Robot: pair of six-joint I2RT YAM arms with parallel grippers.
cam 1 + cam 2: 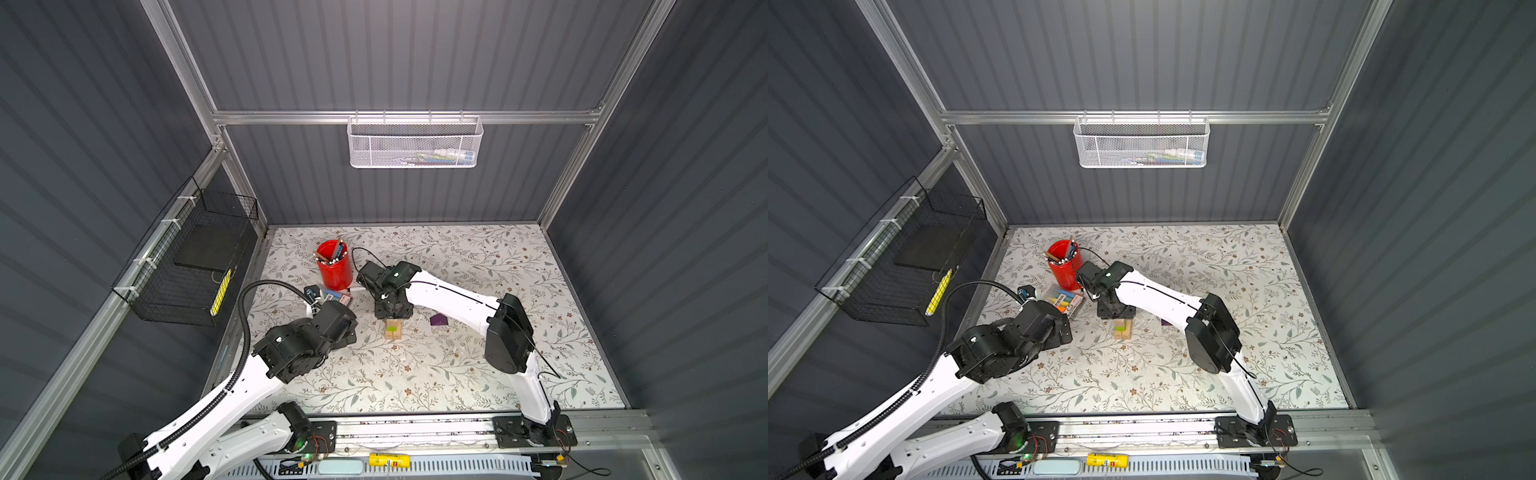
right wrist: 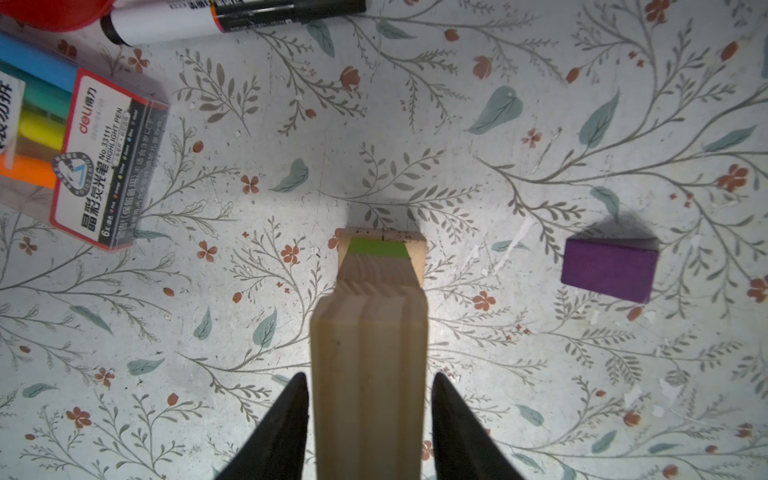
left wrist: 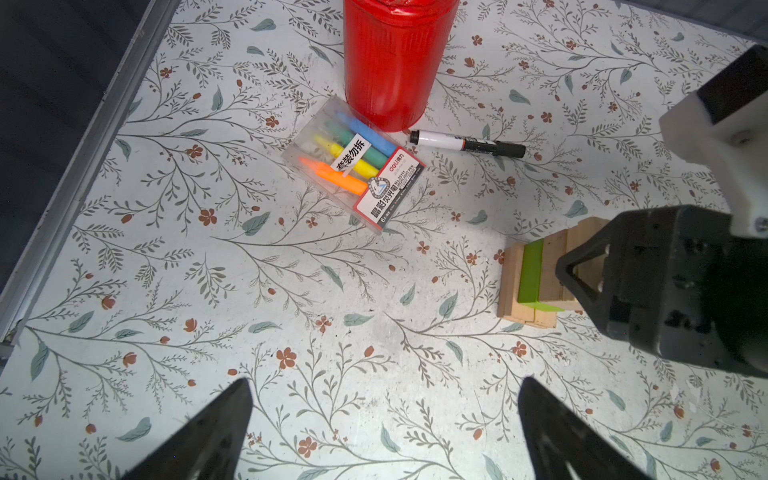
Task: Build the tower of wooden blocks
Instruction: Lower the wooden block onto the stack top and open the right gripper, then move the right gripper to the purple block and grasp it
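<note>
Mid-desk [image 1: 457, 374]: the tower [image 1: 392, 329] [image 1: 1124, 328], a narrow stack of pale wood bricks with a green block [image 3: 532, 270] as one layer and more pale wood above it. Shorter than the red cup [image 1: 334, 266], which is behind it and to the left in both top views.

Directly over the tower, the right end effector [image 2: 370, 376], pointing down, fingers [image 2: 291, 415] astride the top brick [image 2: 370, 332]. Parted slightly wider than that brick, with a thin sliver of gap at each side in the right wrist view. Gripping nothing.

To the left of the tower and well apart from it, the left end effector [image 3: 385, 382]. Spread to full width over bare desk, empty.

Right of the tower in a top view, the purple block [image 1: 439, 320] [image 2: 609, 270]. Flat on the desk, apart from the stack, partly tucked under the right arm [image 1: 453, 295].

Just beside the cup's base, a pack of highlighters [image 3: 353, 166], flat on the desk. Next to both, a black-and-white marker [image 3: 465, 143], lying between cup and tower.

On the back wall, a white mesh basket [image 1: 415, 143]. On the left wall, a black wire basket [image 1: 187, 266].
</note>
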